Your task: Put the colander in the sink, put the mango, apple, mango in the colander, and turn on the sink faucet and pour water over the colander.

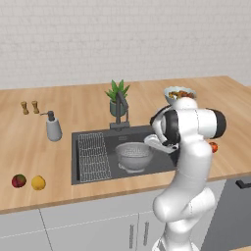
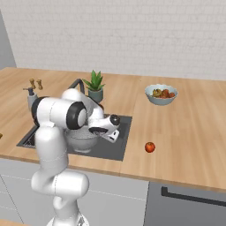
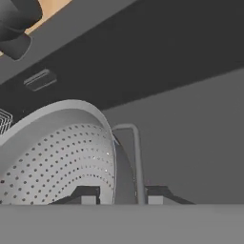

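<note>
- The pincer (image 3: 117,200) is clenched on the rim of the colander (image 1: 133,155), by its small side handle.
- The colander sits down in the sink (image 1: 162,166), just left of the pincer, so step one looks almost done.
- Next, I think, the pincer must let go and lift away.
- Far left of the pincer lie a red fruit (image 1: 18,181) and a yellow fruit (image 1: 38,183) on the counter (image 1: 29,152).
- The colander is empty.
- To the right, the pale bowl (image 2: 161,94) is heaped with fruit, and an apple (image 2: 150,147) lies nearer.
</note>
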